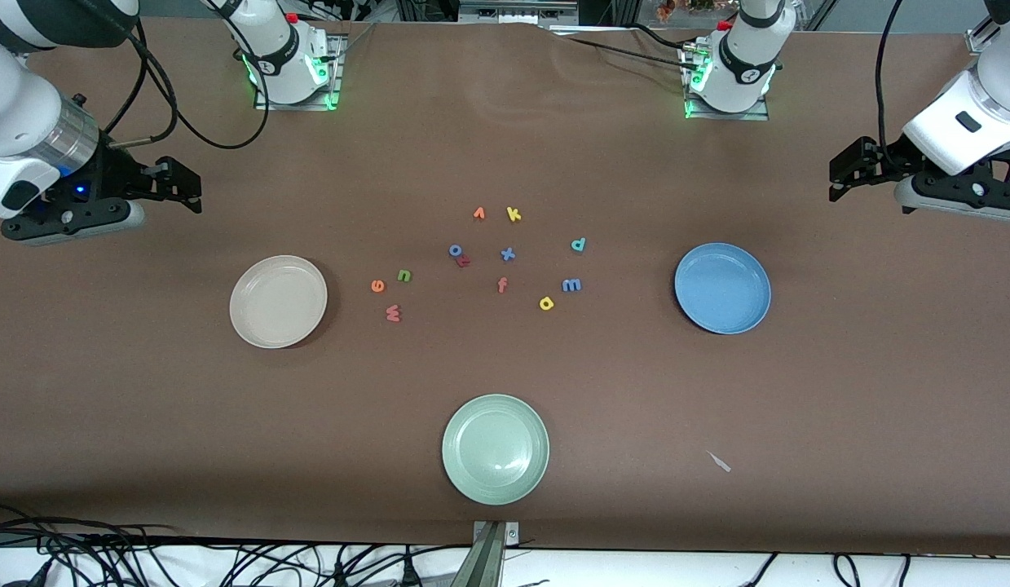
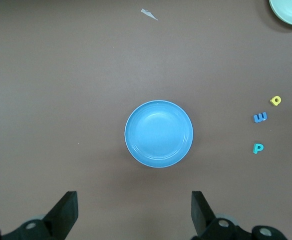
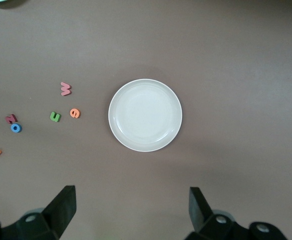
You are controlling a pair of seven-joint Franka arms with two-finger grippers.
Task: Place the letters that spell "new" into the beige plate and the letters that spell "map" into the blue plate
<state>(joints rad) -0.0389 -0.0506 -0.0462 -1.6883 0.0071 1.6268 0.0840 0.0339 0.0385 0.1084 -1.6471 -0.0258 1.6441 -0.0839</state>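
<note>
The empty beige plate (image 1: 278, 301) (image 3: 145, 115) lies toward the right arm's end. Beside it lie the green n (image 1: 403, 275), orange e (image 1: 378, 285) and pinkish-red w (image 1: 393, 312). The empty blue plate (image 1: 722, 288) (image 2: 158, 133) lies toward the left arm's end, with the blue m (image 1: 571, 284), yellow a (image 1: 546, 303) and teal p (image 1: 579, 244) beside it. My right gripper (image 1: 178, 186) (image 3: 132, 207) hangs open and empty over bare table by the beige plate. My left gripper (image 1: 847, 171) (image 2: 134, 210) hangs open and empty by the blue plate.
A pale green plate (image 1: 495, 448) sits nearest the front camera. Mid-table lie an orange v (image 1: 478, 214), yellow k (image 1: 513, 214), blue o (image 1: 456, 250), blue x (image 1: 508, 253) and red f (image 1: 502, 284). A paper scrap (image 1: 719, 461) lies near the green plate.
</note>
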